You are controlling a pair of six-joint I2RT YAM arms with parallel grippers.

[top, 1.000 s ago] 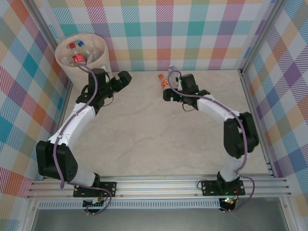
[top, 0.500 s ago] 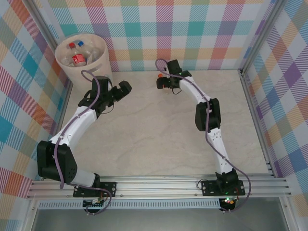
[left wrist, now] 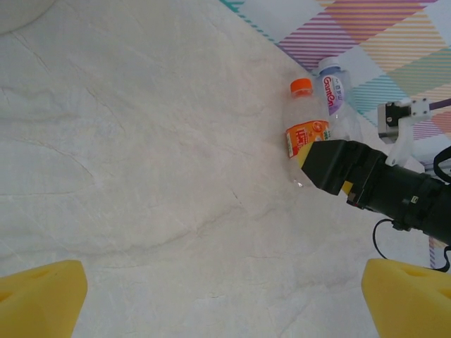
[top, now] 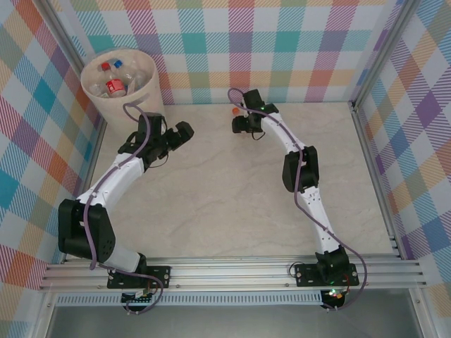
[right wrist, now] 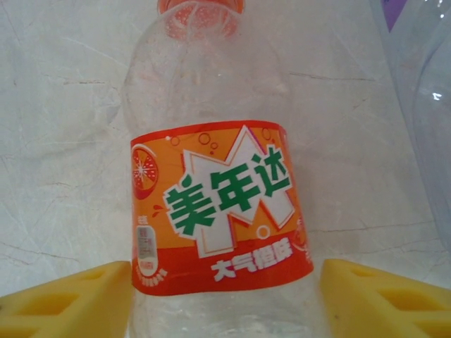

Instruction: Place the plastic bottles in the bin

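Observation:
An orange-labelled plastic bottle (right wrist: pixel 218 197) with an orange cap lies on the table by the back wall (top: pixel 237 111) (left wrist: pixel 304 134). My right gripper (right wrist: pixel 222 303) (top: pixel 240 124) is closing. Its yellow pads (right wrist: pixel 70 299) stand either side of the bottle's lower body, the left one touching or nearly so, the right one a sliver away. A second clear bottle with a purple label (left wrist: pixel 332 88) (right wrist: pixel 423 84) lies just beyond. The cream-white bin (top: pixel 144 95) in the far left corner holds several bottles (top: pixel 113 86). My left gripper (left wrist: pixel 225 303) (top: pixel 182 134) hangs open over bare table right of the bin.
The chequered back wall (top: pixel 282 77) runs directly behind the two bottles. A metal frame post (top: pixel 363 134) borders the table on the right. The marble-patterned tabletop (top: pixel 218 197) stretches between the arms. The black body of the right gripper (left wrist: pixel 366 179) shows in the left wrist view.
Over the last second the right arm stretched out to the back wall and brought its jaws around the orange bottle. The left gripper drew back slightly from the bin.

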